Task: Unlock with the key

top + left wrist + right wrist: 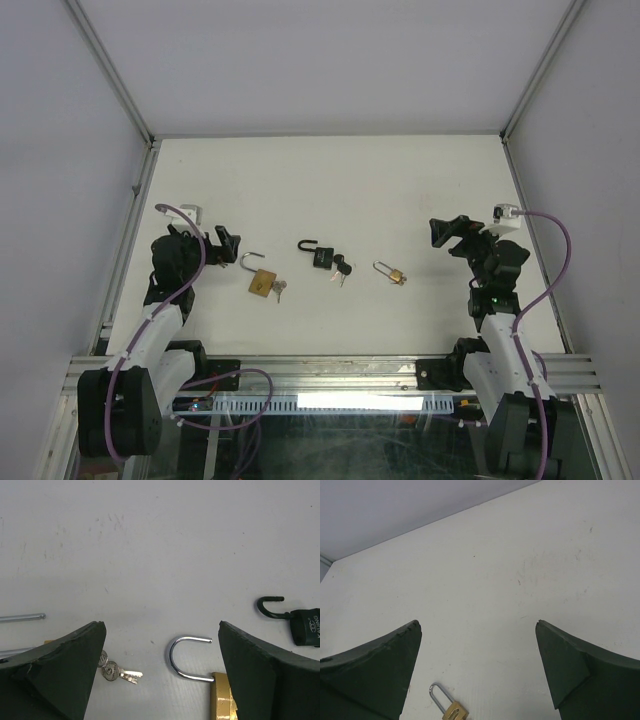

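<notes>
3 padlocks sit in a row across the table [330, 180] in the top view. The big brass padlock [262, 283] at left and the black padlock [320, 258] at centre both have shackles swung open. There's a key bunch [279, 291] just beside the brass one and a second key bunch [342, 268] beside the black one. The small brass padlock [396, 274], right of centre, looks shut: its shackle reads as a closed loop in the right wrist view, so I take it as the 1 left to do. The right gripper [447, 232] is nearer. The lock lies left of and slightly below it in the top view, apart from it. Its long axis runs from the shackle at upper left to the body at lower right. In the right wrist view it's at the bottom edge, left of the midline between the fingers, body partly cut off. I can't make out a key for it. Right jaws are spread wide and empty. The left gripper [228, 242] is also spread and empty, near the big brass padlock.
</notes>
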Robot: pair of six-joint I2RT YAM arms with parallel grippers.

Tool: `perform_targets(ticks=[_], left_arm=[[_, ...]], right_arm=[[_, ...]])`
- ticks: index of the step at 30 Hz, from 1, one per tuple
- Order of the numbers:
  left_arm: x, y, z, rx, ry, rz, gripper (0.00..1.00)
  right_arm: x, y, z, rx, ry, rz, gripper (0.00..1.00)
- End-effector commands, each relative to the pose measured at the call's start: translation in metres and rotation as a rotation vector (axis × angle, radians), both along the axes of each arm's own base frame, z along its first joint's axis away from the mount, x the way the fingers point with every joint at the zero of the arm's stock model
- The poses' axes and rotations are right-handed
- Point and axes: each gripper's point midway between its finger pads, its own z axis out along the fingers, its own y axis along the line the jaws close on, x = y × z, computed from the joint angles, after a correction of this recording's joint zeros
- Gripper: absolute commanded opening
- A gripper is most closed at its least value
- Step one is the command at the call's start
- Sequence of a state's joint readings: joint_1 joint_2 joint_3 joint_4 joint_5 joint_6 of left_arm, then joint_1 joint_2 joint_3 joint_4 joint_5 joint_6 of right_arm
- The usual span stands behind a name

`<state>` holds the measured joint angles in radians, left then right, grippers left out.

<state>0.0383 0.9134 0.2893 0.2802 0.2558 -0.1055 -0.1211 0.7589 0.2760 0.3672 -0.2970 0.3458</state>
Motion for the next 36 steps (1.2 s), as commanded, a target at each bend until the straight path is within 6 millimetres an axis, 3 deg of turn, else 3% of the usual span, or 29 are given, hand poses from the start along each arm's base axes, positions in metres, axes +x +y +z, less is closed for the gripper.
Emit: perform_targets(ticks=[1,6,12,15,18,22,26,29,32,33,34,35,36], left_arm=[[0.006,-0.005,0.024,0.085,-0.11,-0.071,0.99],[0.013,0.008,0.025,0.017,-0.071,0.051,0.99],[0.005,-0.014,0.053,-0.009,-0.183,-0.077,0.99],[0.005,-0.011,0.037,0.005,-0.173,-0.063,0.99],[0.008,-0.013,0.04,-0.056,-0.115,-0.05,0.99],[0.01,-0.015,0.048,-0.097,-0.124,-0.044,0.99],[0.016,-0.003,0.045,-0.118,-0.052,0.043,0.99],[0.014,-0.022,0.09,-0.156,-0.102,-0.063,0.99],[0.005,-0.04,0.161,-0.199,-0.264,-0.179,0.99],[0.001,-0.041,0.175,-0.194,-0.311,-0.191,0.99],[0.001,-0.039,0.176,-0.174,-0.332,-0.18,0.99],[0.006,-0.03,0.156,-0.145,-0.317,-0.134,0.99],[0.012,-0.019,0.12,-0.098,-0.277,-0.074,0.99]], right_arm=[[0.007,-0.002,0.032,-0.007,-0.1,-0.001,1.0],[0.006,-0.003,0.03,0.001,-0.1,-0.007,1.0],[0.004,0.0,0.037,-0.015,-0.13,0.009,1.0],[0.005,-0.004,0.029,-0.011,-0.108,-0.011,1.0],[0.004,0.008,0.038,-0.005,-0.125,0.057,1.0],[0.007,0.0,0.036,-0.01,-0.123,0.017,1.0],[0.005,0.015,0.056,0.004,-0.155,0.105,1.0],[0.003,0.02,0.081,0.005,-0.194,0.13,1.0],[-0.008,0.033,0.131,-0.002,-0.292,0.207,1.0],[-0.01,0.034,0.142,-0.013,-0.315,0.211,1.0],[-0.011,0.032,0.145,-0.043,-0.321,0.201,1.0],[-0.007,0.024,0.13,-0.081,-0.286,0.164,1.0],[0.0,0.011,0.098,-0.128,-0.223,0.102,1.0]])
